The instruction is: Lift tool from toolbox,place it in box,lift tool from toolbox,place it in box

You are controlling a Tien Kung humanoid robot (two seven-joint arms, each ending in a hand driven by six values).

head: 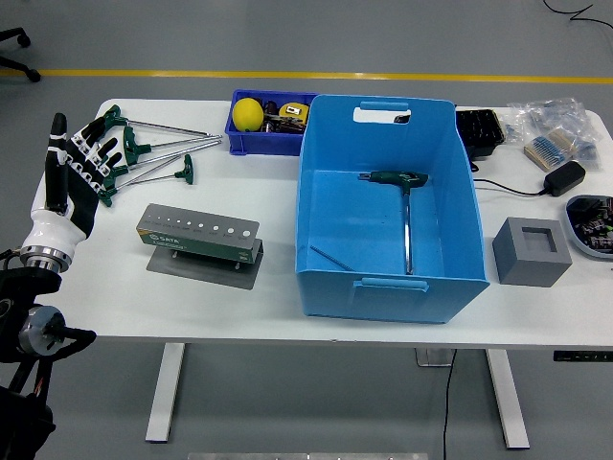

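While my left hand [67, 182] hangs over the table's left end with its fingers [59, 158] stretched apart and holding nothing, the wrenches [153, 151] I am after lie fanned out just beside it, their green T-handles toward me and their thin steel shafts pointing off to the right. One wrench [406, 206] already lies in the big blue box [383, 206], handle at the far side, shaft running toward the near wall. The grey rack [199, 237] with its row of holes stands empty near the table's front. I judge these tools stiff, fairly light and top-heavy at the handle end; the bare shafts look smooth and likely to slip or roll between my fingertips. So I would take hold at a green handle, wrapping across the crossbar where the grip is thick, and pick the nearest one so the others are not dragged along. My right hand is out of sight.
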